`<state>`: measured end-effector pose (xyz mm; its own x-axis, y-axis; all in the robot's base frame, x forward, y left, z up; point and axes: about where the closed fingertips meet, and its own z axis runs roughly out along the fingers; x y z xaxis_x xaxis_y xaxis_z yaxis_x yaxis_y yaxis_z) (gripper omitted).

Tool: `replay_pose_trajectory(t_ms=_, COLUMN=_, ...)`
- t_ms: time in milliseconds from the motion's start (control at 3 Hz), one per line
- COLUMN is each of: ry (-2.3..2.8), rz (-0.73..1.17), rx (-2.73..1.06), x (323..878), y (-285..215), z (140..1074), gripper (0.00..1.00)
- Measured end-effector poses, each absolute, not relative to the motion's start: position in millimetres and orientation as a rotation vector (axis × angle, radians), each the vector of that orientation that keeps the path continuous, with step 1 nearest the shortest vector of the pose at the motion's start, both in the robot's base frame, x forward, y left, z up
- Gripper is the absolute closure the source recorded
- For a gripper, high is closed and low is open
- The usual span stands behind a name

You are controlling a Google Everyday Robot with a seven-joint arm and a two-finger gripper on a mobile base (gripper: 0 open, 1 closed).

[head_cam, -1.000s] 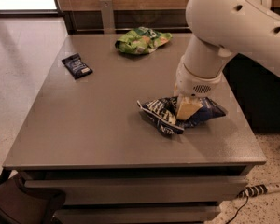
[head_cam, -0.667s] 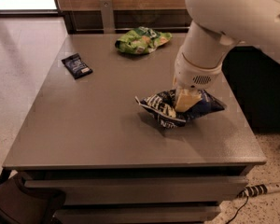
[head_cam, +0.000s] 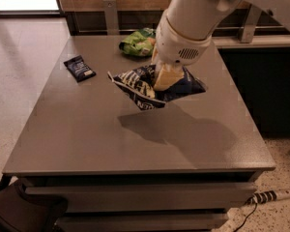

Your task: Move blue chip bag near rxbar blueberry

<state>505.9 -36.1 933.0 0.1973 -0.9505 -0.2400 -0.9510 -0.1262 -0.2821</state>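
Note:
The blue chip bag [head_cam: 144, 88], crinkled navy foil with white lettering, hangs in the air above the middle of the grey table [head_cam: 77, 139], casting a shadow below it. My gripper [head_cam: 164, 79] is shut on the bag's top, with the white arm rising to the upper right. The rxbar blueberry [head_cam: 79, 68], a small flat dark wrapper with a white label, lies on the table's far left part, to the left of the lifted bag and apart from it.
A green chip bag [head_cam: 137, 42] lies at the table's far edge, just behind the arm. A wooden wall with a dark rail runs behind the table. A power strip [head_cam: 270, 196] lies on the floor at the right.
The gripper has lifted the blue chip bag off the table and carried it left and farther back, toward the rxbar blueberry. The green bag and the bar have not moved.

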Motion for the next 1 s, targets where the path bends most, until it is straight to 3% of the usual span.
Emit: replay_pose_trajectory(t_ms=1000, ry=1.348, rz=0.215, rx=-2.014, x=596, y=77, z=897, gripper=1.0)
